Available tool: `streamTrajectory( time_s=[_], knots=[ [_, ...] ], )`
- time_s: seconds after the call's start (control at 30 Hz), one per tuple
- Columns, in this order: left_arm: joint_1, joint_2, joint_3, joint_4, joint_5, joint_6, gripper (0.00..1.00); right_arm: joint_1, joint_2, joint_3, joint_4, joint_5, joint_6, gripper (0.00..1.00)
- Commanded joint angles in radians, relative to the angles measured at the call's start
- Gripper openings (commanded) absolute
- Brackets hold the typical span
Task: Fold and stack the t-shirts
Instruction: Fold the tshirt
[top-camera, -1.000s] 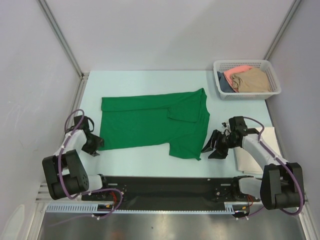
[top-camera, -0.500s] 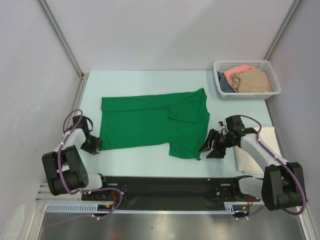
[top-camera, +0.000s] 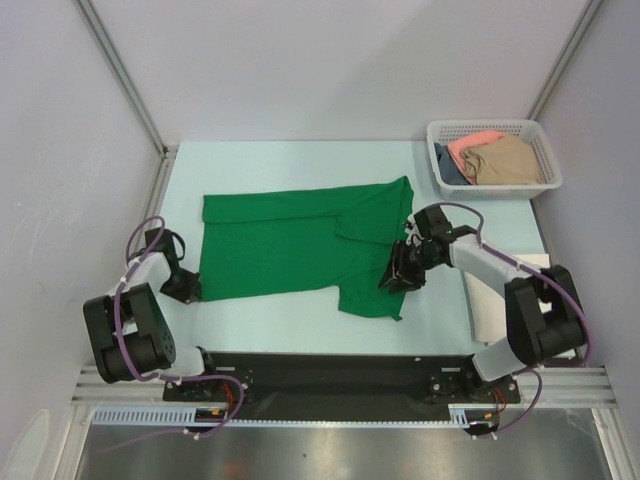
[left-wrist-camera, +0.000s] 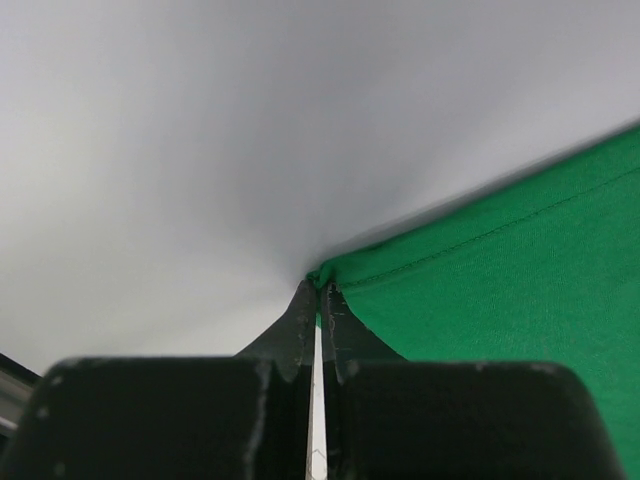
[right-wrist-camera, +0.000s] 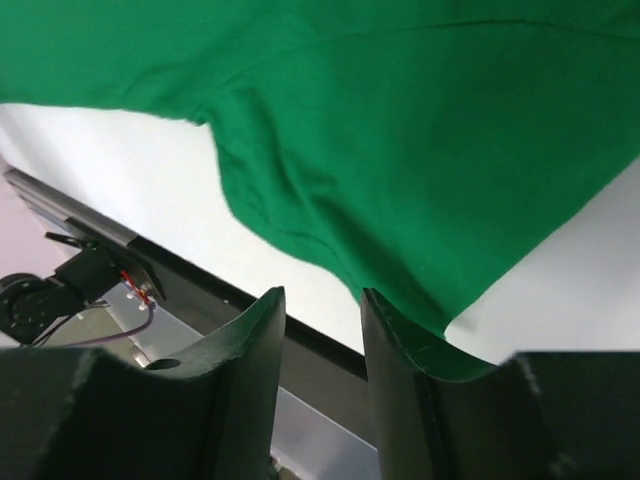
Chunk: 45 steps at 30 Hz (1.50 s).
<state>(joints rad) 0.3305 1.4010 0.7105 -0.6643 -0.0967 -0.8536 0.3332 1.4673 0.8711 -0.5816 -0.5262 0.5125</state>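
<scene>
Green t-shirt (top-camera: 300, 245), mid-table, part-folded; left hand (top-camera: 190, 290) pinched shut on its 8 o'clock corner; right hand (top-camera: 395, 278) half-open at 4 o'clock hem, holding nothing; shirts (top-camera: 495, 155) in basket (top-camera: 492, 190) unfolded.

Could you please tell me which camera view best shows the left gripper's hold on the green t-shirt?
The left wrist view: the left gripper is seen close up, jaws shut on a corner of the green t-shirt. The top view shows it small at the shirt's near left corner, grip unclear; the right wrist view misses it.
</scene>
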Motion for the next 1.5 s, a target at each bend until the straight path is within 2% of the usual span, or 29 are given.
streamTrajectory(
  time_s=[0.0, 0.03, 0.07, 0.13, 0.3, 0.5, 0.67, 0.77, 0.8, 0.83, 0.93, 1.03, 1.1, 1.17, 1.2, 1.23, 1.27, 1.3, 1.33, 1.47],
  knots=[
    [0.012, 0.006, 0.010, 0.051, -0.018, 0.022, 0.00, 0.030, 0.086, 0.045, 0.026, 0.046, -0.002, 0.41],
    [0.012, 0.001, 0.010, 0.052, -0.017, 0.028, 0.00, 0.047, 0.103, 0.046, 0.032, 0.063, -0.006, 0.30],
    [0.013, -0.005, 0.012, 0.052, -0.017, 0.033, 0.00, 0.064, 0.119, 0.052, 0.032, 0.086, -0.012, 0.26],
    [0.012, -0.011, 0.014, 0.051, -0.014, 0.050, 0.00, 0.115, 0.145, 0.060, 0.028, 0.121, -0.012, 0.24],
    [0.012, -0.013, 0.012, 0.052, -0.014, 0.074, 0.00, 0.194, 0.162, 0.046, 0.048, 0.163, 0.029, 0.24],
    [0.012, -0.010, 0.009, 0.066, 0.003, 0.090, 0.00, 0.283, 0.179, 0.052, 0.109, 0.307, 0.066, 0.23],
    [0.012, -0.007, 0.010, 0.074, 0.021, 0.094, 0.00, 0.369, 0.274, 0.069, 0.098, 0.307, 0.081, 0.23],
    [0.012, -0.007, 0.017, 0.071, 0.028, 0.100, 0.00, 0.415, 0.243, 0.051, 0.088, 0.295, 0.107, 0.28],
    [0.012, -0.008, 0.021, 0.071, 0.029, 0.102, 0.00, 0.414, 0.194, 0.039, 0.077, 0.316, 0.116, 0.31],
    [0.012, -0.011, 0.023, 0.071, 0.031, 0.103, 0.00, 0.408, 0.159, 0.040, 0.063, 0.331, 0.116, 0.39],
    [0.012, -0.023, 0.017, 0.074, 0.035, 0.105, 0.00, 0.350, 0.053, 0.083, -0.032, 0.385, 0.086, 0.53],
    [0.013, -0.028, 0.010, 0.074, 0.041, 0.106, 0.00, 0.270, -0.036, 0.105, -0.130, 0.388, 0.070, 0.58],
    [0.012, -0.027, 0.007, 0.078, 0.046, 0.108, 0.00, 0.190, -0.090, 0.086, -0.153, 0.335, 0.076, 0.59],
    [0.012, -0.023, 0.007, 0.080, 0.051, 0.110, 0.00, 0.135, -0.168, 0.019, -0.098, 0.267, 0.102, 0.56],
    [0.012, -0.022, 0.006, 0.080, 0.052, 0.110, 0.00, 0.095, -0.183, -0.007, -0.068, 0.199, 0.118, 0.51],
    [0.012, -0.019, 0.006, 0.081, 0.057, 0.110, 0.00, 0.080, -0.194, -0.061, -0.037, 0.160, 0.138, 0.36],
    [0.013, -0.017, 0.004, 0.084, 0.061, 0.108, 0.00, 0.063, -0.190, -0.085, 0.026, 0.117, 0.168, 0.28],
    [0.013, -0.017, 0.000, 0.088, 0.072, 0.108, 0.00, 0.053, -0.182, -0.113, 0.057, 0.042, 0.222, 0.24],
    [0.013, -0.019, -0.002, 0.092, 0.084, 0.108, 0.00, 0.038, -0.176, -0.136, 0.081, 0.008, 0.250, 0.27],
    [0.012, -0.039, -0.017, 0.098, 0.086, 0.105, 0.00, 0.023, -0.251, -0.308, 0.181, -0.047, 0.375, 0.50]
  ],
)
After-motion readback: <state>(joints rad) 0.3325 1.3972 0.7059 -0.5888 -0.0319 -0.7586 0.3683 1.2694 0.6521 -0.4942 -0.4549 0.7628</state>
